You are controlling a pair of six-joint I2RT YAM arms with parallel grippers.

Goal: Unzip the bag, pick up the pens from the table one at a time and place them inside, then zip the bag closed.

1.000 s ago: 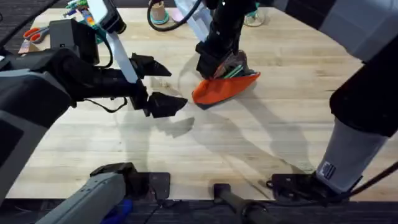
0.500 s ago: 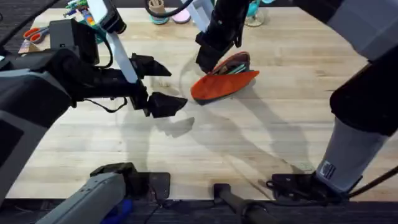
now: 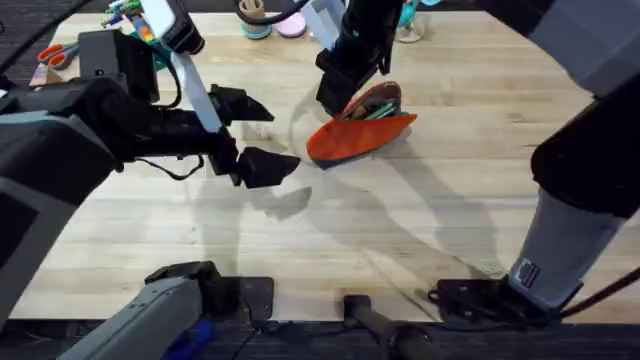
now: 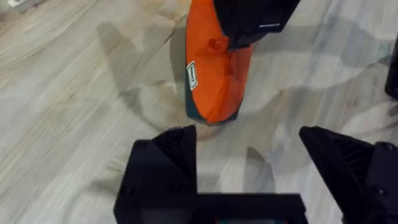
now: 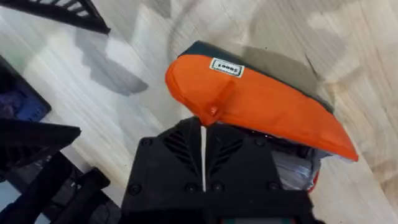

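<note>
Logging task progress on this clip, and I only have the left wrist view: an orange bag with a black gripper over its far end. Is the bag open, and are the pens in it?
Observer: In the overhead view the bag gapes open along its top, and the green and grey pens lie inside it.
Operator: What is that gripper doing?
Observer: In the right wrist view the right gripper has its fingers shut, with their tips at the orange zipper pull.
</note>
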